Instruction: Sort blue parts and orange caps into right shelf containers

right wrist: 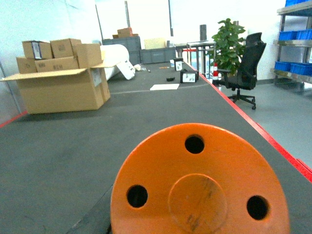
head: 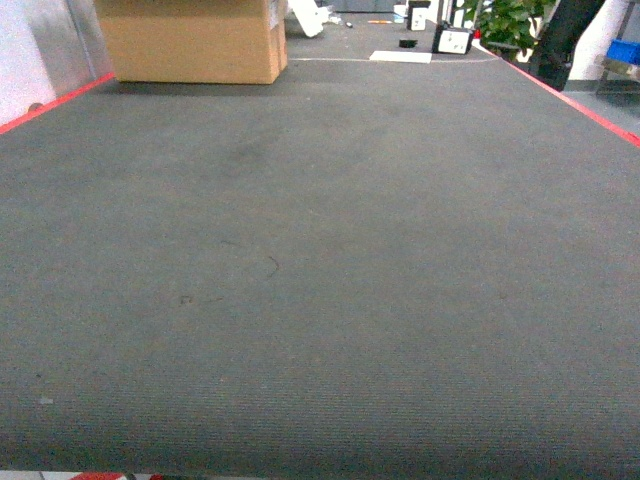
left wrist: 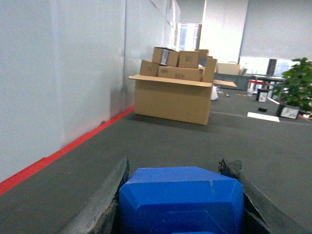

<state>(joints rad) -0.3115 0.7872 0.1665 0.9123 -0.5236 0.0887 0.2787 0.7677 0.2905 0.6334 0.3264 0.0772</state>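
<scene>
My left claw holds a chunky blue plastic part with slanted corners. Its two dark fingers press on both sides of the part.

Past it, by the white wall, sits a big open brown cardboard box with smaller brown boxes piled on top. Some have white stickers, but the writing is too small for me to read. A red stripe runs along the edge of the dark grey carpeted floor.

From my head I see that floor, the big box at the far left corner, some small white and black things far away at the back, and a green plant and part of a black chair at the far right. I cannot see my claws there.

My right claw is hidden behind a round orange plastic cap with three small holes, which fills the lower part of that view. I cannot tell how the claw grips it.

Further right stand a green leafy plant, a black office chair, and a grey shelf with bright blue plastic crates on it. They are well away from both claws.
</scene>
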